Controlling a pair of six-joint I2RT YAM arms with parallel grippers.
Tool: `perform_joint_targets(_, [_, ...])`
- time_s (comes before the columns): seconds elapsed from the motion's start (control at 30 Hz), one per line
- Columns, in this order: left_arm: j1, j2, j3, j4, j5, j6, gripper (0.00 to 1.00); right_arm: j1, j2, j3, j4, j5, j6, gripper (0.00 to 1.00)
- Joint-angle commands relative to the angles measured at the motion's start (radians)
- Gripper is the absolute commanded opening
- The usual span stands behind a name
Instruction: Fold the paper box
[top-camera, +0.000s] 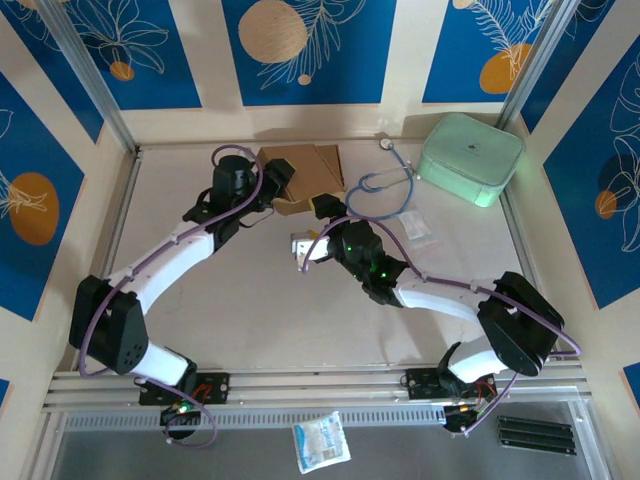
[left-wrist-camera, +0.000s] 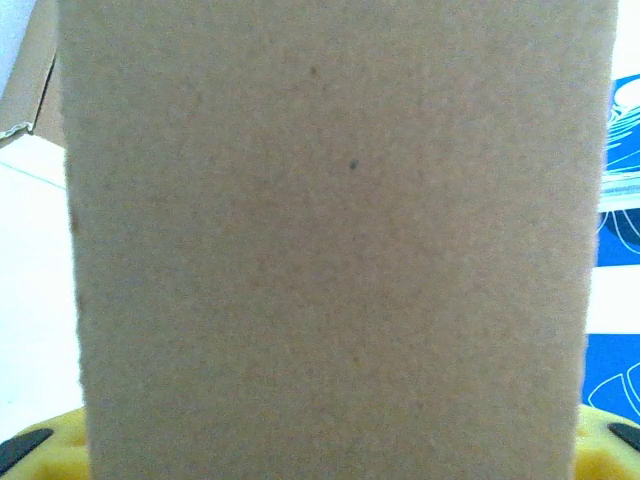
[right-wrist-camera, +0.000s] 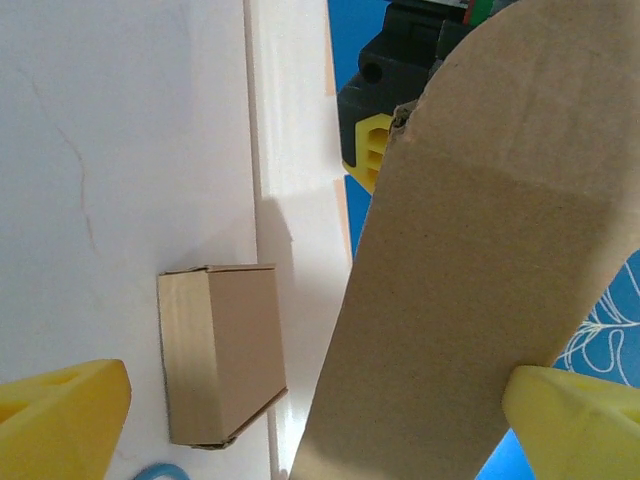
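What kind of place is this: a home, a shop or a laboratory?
Probably a laboratory robot cell: the left arm and right arm are bolted to an aluminium rail, printed blue panels enclose the table, and a stethoscope lies on it.

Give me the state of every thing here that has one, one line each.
paper box: unfinished, one flap sticking out loose.
left end effector: fingers either side of the paper box; grip unclear.
right end effector: open, straddling the flap.
small box: folded up, lying on the table.
mint case: closed.
stethoscope: lying loose on the table.
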Motion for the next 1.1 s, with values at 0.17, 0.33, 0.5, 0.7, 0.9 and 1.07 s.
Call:
perform_joint_targets(0.17, [-0.050, -0.030, -0.031, -0.083, 0.158, 0.014, 0.46, 0.014, -0.085, 0.033, 0.089, 0.012, -0.007, 0.99])
perform_joint_targets(0.33, [-0.044, -0.029, -0.034, -0.083, 0.156, 0.008, 0.45, 0.021, -0.174, 0.018, 0.010, -0.023, 0.029, 0.99])
perform_joint_targets(0.5, [-0.033, -0.037, -0.052, -0.065, 0.156, -0.013, 0.45, 0.030, -0.250, -0.012, -0.076, -0.063, 0.073, 0.99])
perform_joint_targets(0.7, [-0.034, -0.044, -0.047, -0.066, 0.162, -0.011, 0.45, 0.021, -0.239, -0.021, -0.134, -0.123, 0.146, 0.99])
perform_joint_targets(0.9, [-0.034, -0.054, -0.052, -0.074, 0.156, -0.005, 0.45, 0.013, -0.188, -0.005, -0.181, -0.139, 0.199, 0.99])
perform_joint_targets(1.07, [-0.034, -0.053, -0.052, -0.071, 0.154, -0.010, 0.45, -0.017, -0.121, 0.018, -0.150, -0.069, 0.206, 0.99])
